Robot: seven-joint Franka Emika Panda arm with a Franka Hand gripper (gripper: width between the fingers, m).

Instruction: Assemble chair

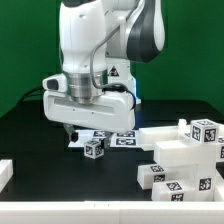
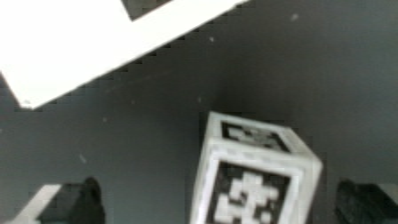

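Hovering: gripper [image 2: 217,203] is hanging above small tagged cube [image 1: 93,148], jaws spread w/ 1 finger each side, gripping nothing, prob. lining up a straddle grab. Cube is sitting just beside marker board [image 1: 113,137]; other chair parts [image 1: 185,152] are lying past marker board, exterior view's right.

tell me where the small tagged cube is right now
In the exterior view the small tagged cube sits on the black table under the open pincer, just off the marker board, to the exterior view's left of the white chair parts.
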